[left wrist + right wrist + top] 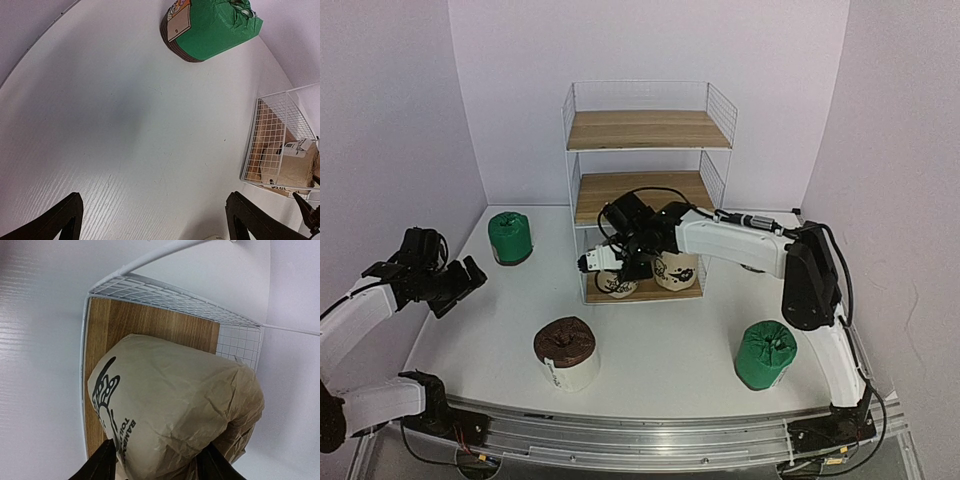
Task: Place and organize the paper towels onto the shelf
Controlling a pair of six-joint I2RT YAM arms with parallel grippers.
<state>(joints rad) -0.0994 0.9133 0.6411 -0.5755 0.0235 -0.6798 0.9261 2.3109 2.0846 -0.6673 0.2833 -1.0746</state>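
The shelf (pixel 650 130) stands at the back of the desk (pixel 660 340). Its top and middle boards are bare. The bottom board carries two beige paper towels side by side. The left beige roll (pixel 617 286) sits at the shelf's front left corner. The right beige roll (pixel 675 270) is beside it, at the shelf's right end.

The right hand (pixel 613 272) reaches into that bottom tier from the shelf's front. Its fingers (pixel 102 462) flank the left beige roll (pixel 170 410), one on each side, close against the wrapper. I cannot tell whether they press on it or only bracket it. In the right wrist view the roll lies on the wooden board (pixel 150 330) near the wire side panel, its black print facing the camera.

Three more rolls are off the shelf. A green roll (pixel 510 237) stands to the shelf's left, near the back wall. A brown-topped white roll (pixel 566 352) stands in front of the shelf, toward its left. A second green roll (pixel 765 354) stands in front of the shelf, to its right.

The left hand (pixel 460 283) hangs well to the shelf's left, fingers spread wide, holding nothing.
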